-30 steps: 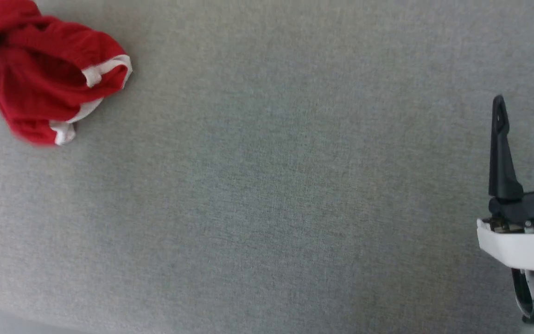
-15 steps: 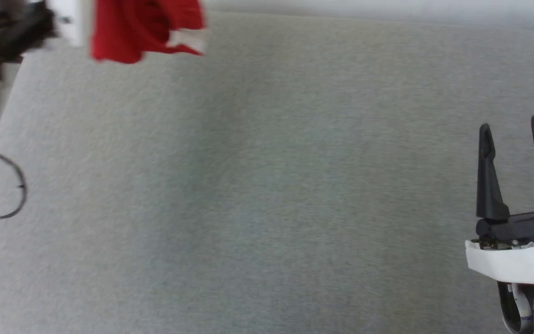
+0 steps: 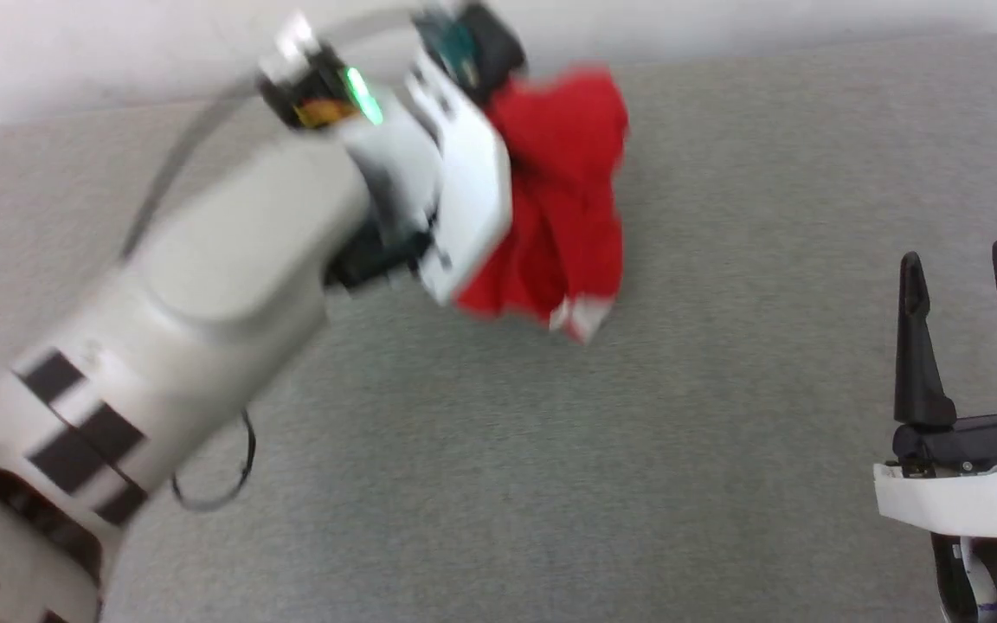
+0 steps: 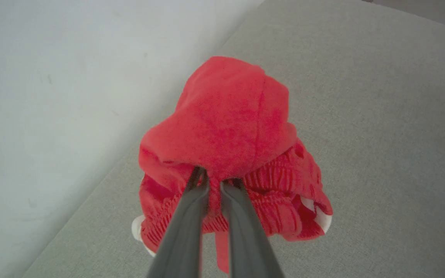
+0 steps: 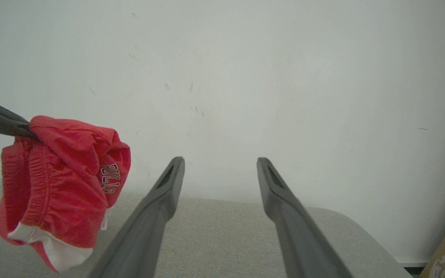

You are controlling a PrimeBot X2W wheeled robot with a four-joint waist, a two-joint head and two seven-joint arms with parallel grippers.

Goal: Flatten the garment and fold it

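Two tools: the left tool (image 4: 215, 178) clamps the bunched, hanging garment (image 4: 230, 123); the right tool (image 3: 957, 257) stands spread, empty.

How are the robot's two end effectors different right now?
The left end effector is shut, pinching the bunched red shorts; the right end effector is open and holds nothing. The left reaches far out near the wall; the right sits at the head view's lower right. Both have two long dark fingers.
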